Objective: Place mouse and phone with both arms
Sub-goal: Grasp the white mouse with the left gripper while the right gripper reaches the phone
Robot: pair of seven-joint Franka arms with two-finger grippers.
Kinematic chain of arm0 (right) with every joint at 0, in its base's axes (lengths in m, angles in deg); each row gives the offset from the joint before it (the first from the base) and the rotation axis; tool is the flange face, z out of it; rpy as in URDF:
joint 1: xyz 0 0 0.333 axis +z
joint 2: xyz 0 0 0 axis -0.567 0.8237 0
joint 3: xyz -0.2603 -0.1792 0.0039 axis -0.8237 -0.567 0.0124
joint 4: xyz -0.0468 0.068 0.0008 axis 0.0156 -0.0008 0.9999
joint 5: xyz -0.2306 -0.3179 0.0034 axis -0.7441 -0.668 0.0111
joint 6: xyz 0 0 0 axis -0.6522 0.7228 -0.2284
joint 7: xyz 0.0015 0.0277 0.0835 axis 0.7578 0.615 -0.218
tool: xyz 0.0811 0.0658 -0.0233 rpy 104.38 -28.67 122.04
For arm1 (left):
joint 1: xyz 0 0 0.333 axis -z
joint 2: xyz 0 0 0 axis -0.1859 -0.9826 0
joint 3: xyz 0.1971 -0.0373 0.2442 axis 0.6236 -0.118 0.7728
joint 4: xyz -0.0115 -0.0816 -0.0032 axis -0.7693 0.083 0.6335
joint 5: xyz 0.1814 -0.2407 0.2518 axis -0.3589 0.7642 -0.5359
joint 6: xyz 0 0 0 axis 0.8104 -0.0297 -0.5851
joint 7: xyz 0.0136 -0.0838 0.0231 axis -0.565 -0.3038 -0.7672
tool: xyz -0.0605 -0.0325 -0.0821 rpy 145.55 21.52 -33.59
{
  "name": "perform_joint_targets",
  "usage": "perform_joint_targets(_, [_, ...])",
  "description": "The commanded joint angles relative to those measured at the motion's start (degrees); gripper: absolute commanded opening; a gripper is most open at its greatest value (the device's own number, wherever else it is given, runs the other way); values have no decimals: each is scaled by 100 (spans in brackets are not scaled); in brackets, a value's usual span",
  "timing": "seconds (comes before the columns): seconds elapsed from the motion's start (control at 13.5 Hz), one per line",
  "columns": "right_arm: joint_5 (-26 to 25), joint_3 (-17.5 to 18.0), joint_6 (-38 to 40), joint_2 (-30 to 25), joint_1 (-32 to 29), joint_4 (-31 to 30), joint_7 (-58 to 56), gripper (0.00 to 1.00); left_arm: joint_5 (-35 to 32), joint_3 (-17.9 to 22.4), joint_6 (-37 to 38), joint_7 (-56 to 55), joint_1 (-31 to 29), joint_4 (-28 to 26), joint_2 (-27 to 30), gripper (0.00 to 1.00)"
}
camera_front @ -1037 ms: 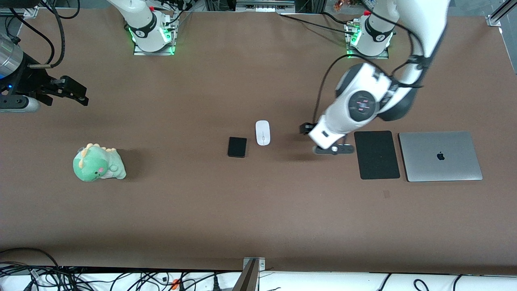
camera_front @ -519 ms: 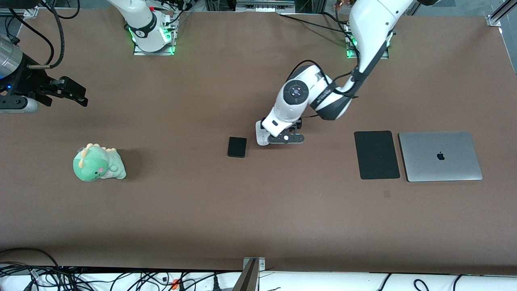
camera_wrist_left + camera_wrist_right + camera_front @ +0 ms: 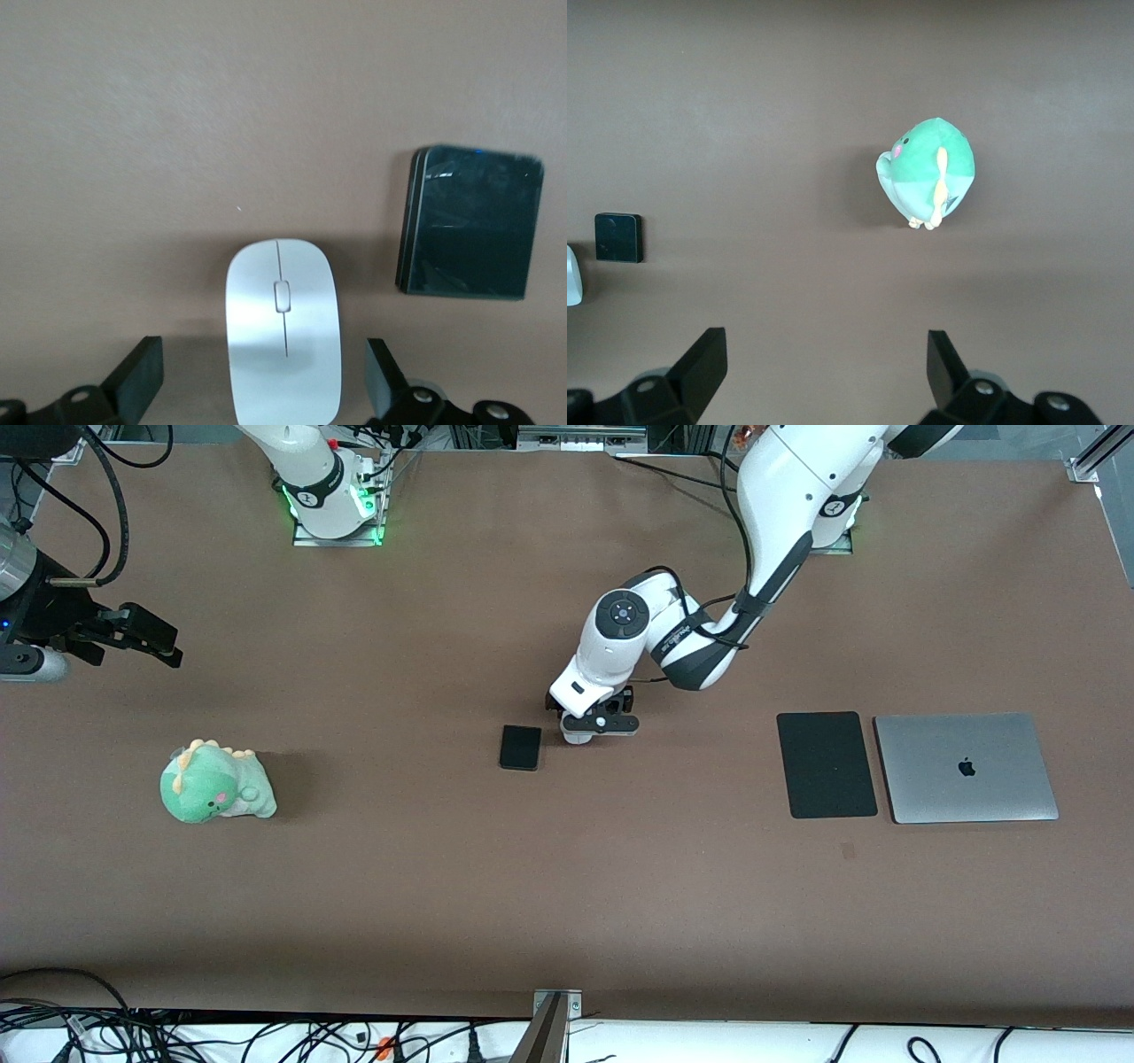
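The white mouse lies on the brown table, and the black phone lies close beside it toward the right arm's end. My left gripper is low over the mouse and covers most of it in the front view. In the left wrist view my left gripper is open with one finger on each side of the mouse, not touching it; the phone shows beside it. My right gripper is open and empty, waiting in the air at the right arm's end of the table. Its wrist view shows the open gripper, the phone and a sliver of the mouse.
A flat black mouse pad and a closed silver laptop lie side by side toward the left arm's end. A green dinosaur plush stands toward the right arm's end, also in the right wrist view.
My left arm has swung from beside the mouse pad toward the right arm's end and now has its gripper over the mouse. My right gripper has shifted slightly.
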State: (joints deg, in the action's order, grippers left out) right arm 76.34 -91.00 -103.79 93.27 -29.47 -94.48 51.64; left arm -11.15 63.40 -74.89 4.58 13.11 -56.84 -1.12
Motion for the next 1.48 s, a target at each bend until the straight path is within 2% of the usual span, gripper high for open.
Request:
perform_joint_targets(0.0, [-27,75,54,207,116,89,-58,100,-527,328,-81,-261,482,176,-176,100])
perform_joint_targets(0.59, [123,84,-60,595,239,36,12,100,-554,549,-599,-833,685,176,-352,100])
perform_joint_targets(0.67, [131,84,-95,604,240,27,21,100,-563,602,-678,-833,685,176,-352,91])
perform_joint_targets(0.74, [132,84,-113,647,240,27,21,100,-633,611,-696,-833,685,176,-361,89])
perform_joint_targets(0.81, [132,92,-130,656,240,27,21,100,-703,611,-697,-833,685,167,-369,82])
perform_joint_targets(0.89, [132,93,-139,665,240,19,21,100,-747,611,-697,-842,685,167,-369,64])
perform_joint_targets(1.04, [149,93,-139,692,240,27,21,100,-765,611,-670,-833,642,167,-343,43])
perform_joint_targets(1.19, [272,84,-139,700,240,27,4,100,-757,611,-627,-816,598,167,-256,39])
perform_joint_targets(1.41, [281,93,-218,709,300,-86,65,100,-722,550,-57,-772,230,185,113,39])
